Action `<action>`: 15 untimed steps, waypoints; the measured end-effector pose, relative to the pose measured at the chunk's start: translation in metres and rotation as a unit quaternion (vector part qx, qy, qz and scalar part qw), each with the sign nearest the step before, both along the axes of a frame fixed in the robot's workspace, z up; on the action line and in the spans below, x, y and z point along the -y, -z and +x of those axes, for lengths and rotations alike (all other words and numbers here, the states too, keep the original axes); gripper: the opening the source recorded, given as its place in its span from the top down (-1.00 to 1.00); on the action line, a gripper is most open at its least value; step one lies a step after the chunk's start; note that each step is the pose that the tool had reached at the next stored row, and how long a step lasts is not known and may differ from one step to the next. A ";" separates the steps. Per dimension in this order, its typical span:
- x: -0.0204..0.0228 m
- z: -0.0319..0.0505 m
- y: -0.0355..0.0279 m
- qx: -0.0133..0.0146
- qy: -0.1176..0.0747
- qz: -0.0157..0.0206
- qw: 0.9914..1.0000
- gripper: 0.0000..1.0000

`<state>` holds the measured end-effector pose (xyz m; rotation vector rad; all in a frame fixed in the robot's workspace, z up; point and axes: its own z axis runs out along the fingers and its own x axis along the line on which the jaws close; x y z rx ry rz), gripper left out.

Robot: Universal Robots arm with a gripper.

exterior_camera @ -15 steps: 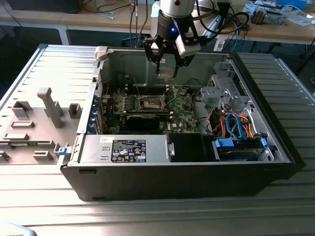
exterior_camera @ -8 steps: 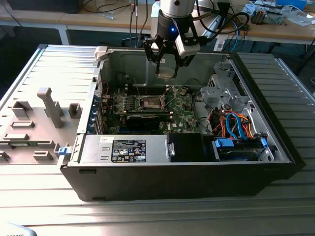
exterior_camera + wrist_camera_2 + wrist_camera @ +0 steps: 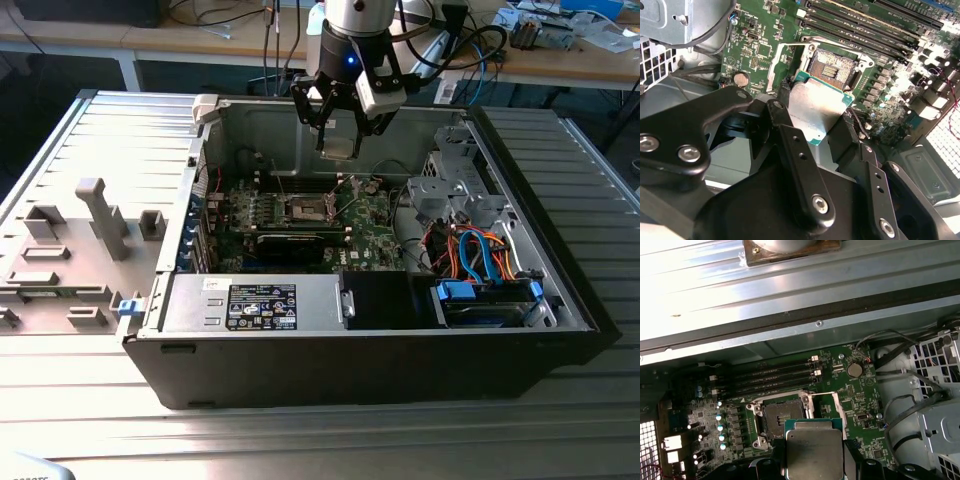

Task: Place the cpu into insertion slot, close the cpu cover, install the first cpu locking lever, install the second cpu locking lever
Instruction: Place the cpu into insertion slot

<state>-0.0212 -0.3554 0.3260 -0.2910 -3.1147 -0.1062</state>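
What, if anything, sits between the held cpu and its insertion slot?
Nothing visible. The gripper holds the cpu in the air short of the insertion slot, which lies open with its contacts bare in both wrist views.

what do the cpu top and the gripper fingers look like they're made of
The cpu: dull silver-grey metal lid, softly reflecting light, over a green board edge. The fingers of the gripper: matte black, likely coated metal or hard plastic; the look leaves it open.

Downward gripper [image 3: 340,135], tight on cpu [image 3: 814,455]
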 end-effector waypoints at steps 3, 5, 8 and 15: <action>0.0000 0.0000 0.0000 0.000 0.000 0.000 1.000 -0.09; 0.0000 0.0000 0.0000 0.000 0.001 0.000 1.000 -0.09; 0.0000 0.0000 0.0000 0.000 0.002 0.000 1.000 -0.09; 0.0000 0.0000 0.0002 0.000 0.004 0.000 1.000 -0.09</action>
